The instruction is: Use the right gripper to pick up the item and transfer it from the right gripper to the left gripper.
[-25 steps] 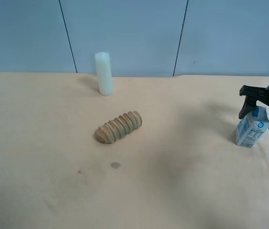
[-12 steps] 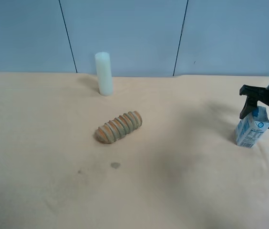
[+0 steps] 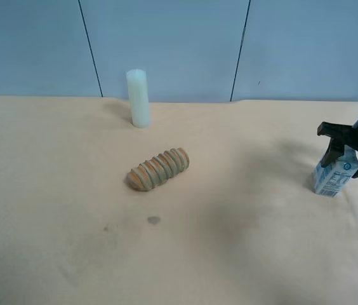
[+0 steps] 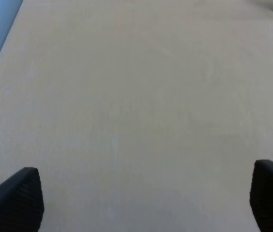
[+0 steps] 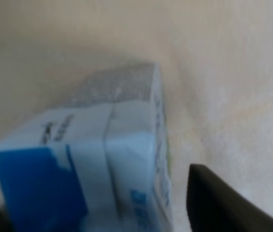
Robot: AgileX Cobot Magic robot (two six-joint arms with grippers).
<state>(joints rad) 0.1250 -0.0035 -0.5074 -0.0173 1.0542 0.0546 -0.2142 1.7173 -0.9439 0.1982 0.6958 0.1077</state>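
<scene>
The item, a small white-and-blue milk carton point(image 3: 334, 176), stands upright on the tan table near the exterior high view's right edge. My right gripper point(image 3: 342, 162) straddles its gable top, one black finger on each side. In the right wrist view the carton point(image 5: 102, 164) fills the space between the fingers of the right gripper point(image 5: 95, 203), with a narrow gap left beside one fingertip point(image 5: 214, 203). My left gripper point(image 4: 145, 170) shows only in its wrist view, with its fingers wide open over bare table and nothing between them.
A ridged brown loaf point(image 3: 159, 169) lies near the table's middle. A pale cream cylinder point(image 3: 138, 98) stands upright behind it, by the blue wall. A small dark stain point(image 3: 153, 220) marks the cloth in front of the loaf.
The right gripper's fingers have drawn closer together around the carton's top and the arm has sunk slightly. The carton, loaf and cylinder have stayed in place.
</scene>
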